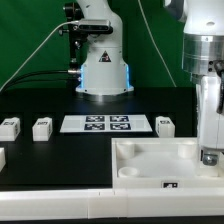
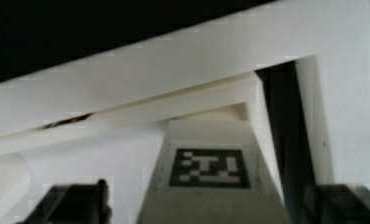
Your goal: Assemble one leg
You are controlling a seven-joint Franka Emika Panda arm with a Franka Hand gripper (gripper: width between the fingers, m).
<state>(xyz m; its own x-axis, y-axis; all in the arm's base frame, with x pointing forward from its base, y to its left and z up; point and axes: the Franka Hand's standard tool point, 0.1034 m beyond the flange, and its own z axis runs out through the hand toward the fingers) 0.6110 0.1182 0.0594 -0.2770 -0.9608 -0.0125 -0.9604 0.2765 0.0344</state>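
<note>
The white tray-like piece [image 1: 155,162] is lying near the table's front edge, and the gripper [image 1: 209,155] is hanging over its corner on the exterior view's right. It is releasing the leg [image 2: 210,160] between its jaws — tag facing the wrist camera.

Four small white tagged legs are visible: one [image 1: 9,127], a second [image 1: 41,128], a third [image 1: 165,124] on the tabletop [image 1: 60,155], and a fourth [image 2: 212,165] between the fingers [image 2: 66,203]. One marker board [image 1: 105,123]. One white tray-like piece [image 1: 150,160]
</note>
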